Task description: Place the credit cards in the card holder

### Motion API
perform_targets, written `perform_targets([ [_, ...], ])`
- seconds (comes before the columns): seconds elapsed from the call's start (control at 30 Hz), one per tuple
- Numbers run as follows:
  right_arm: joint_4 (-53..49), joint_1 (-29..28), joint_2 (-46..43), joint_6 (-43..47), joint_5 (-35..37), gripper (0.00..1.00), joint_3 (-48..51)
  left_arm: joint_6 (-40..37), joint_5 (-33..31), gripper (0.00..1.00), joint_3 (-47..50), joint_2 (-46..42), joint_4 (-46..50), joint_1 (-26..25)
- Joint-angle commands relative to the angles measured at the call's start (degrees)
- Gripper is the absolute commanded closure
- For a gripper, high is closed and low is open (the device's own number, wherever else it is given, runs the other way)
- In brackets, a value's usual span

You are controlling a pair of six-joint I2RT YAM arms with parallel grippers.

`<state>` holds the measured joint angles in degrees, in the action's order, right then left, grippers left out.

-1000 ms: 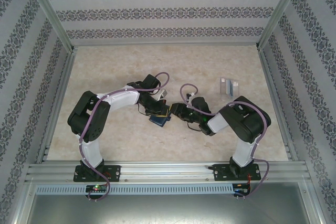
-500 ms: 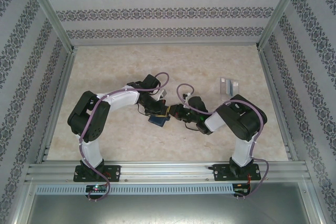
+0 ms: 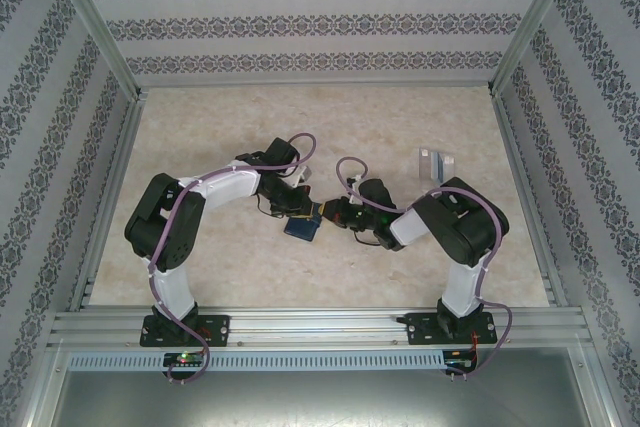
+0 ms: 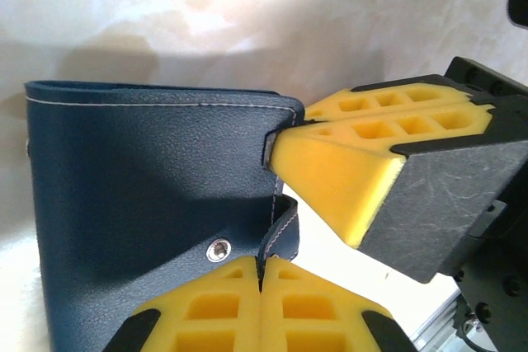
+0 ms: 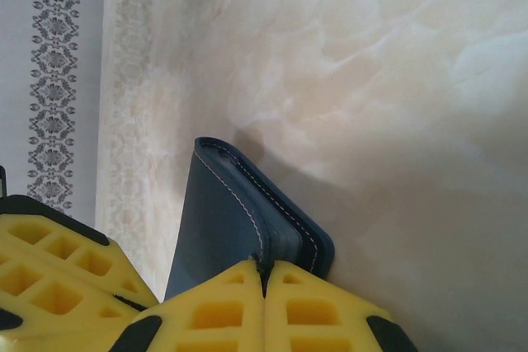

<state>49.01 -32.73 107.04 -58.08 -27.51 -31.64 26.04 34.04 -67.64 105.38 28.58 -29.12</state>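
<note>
Arms angled inward; L gripper (image 4: 261, 276), R gripper (image 5: 264, 274) apparently pinch card holder (image 4: 140, 179).

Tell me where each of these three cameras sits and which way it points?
Top external: above and behind the arms, looking down on the table; both arms whole, left gripper and right gripper at the wallet.
Left wrist: on the left arm, looking along its own yellow fingers, shut on the wallet's tab.
Right wrist: on the right arm, looking along its own fingers, shut on the wallet's edge.
Shared: both wrist views show the wallet and the other gripper's fingers.
</note>
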Motion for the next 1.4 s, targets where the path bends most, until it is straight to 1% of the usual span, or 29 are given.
perform_targets([
  [0.0,-2.0,0.2,1.8,1.9,-2.5,1.0,-1.0,-2.3,-1.9,1.0,-1.0,0.3,2.7,1.0],
  [0.17,-3.0,0.3,0.5,3.2,-1.8,1.0,-0.7,-2.3,-2.7,1.0,-1.5,2.5,3.8,1.2],
  [0.27,-4.6,0.4,-0.6,4.5,-1.4,1.0,-0.6,-1.9,-2.6,1.0,-0.8,3.9,3.1,1.3],
  [0.33,-5.1,0.4,-1.1,5.1,-1.5,1.0,-0.6,-1.8,-3.6,1.0,-0.5,4.3,2.8,1.2],
  [0.47,-6.1,0.7,-1.7,6.1,-1.8,1.0,-0.7,-2.2,-4.0,1.0,-1.7,5.7,4.2,1.2],
  [0.57,-6.1,0.9,-2.1,6.5,-1.9,1.0,-0.6,-1.6,-5.2,1.0,-1.2,4.8,4.2,1.3],
  [0.7,-6.1,1.2,-2.2,6.9,-1.8,1.0,-0.4,-0.2,-4.1,1.0,-0.2,2.3,3.7,1.3],
  [0.9,-8.9,1.2,-2.7,8.1,-1.8,1.0,-1.1,0.3,-4.2,1.0,0.3,-0.8,4.8,1.3],
  [1.0,-9.5,1.2,-2.9,8.4,-1.8,0.99,-1.4,0.6,-3.5,1.0,0.8,-0.2,3.9,1.3],
  [1.1,-9.8,1.2,-3.0,8.5,-1.7,0.99,-1.5,1.8,-1.3,1.0,1.7,1.1,1.7,1.2],
  [1.27,-10.2,1.1,-3.2,8.9,-1.8,0.99,-1.4,1.9,-1.3,1.0,2.2,2.3,0.9,1.2],
  [1.37,-10.6,1.1,-3.2,9.1,-1.8,0.99,-1.6,1.5,-0.2,1.0,1.8,3.2,0.9,1.3],
])
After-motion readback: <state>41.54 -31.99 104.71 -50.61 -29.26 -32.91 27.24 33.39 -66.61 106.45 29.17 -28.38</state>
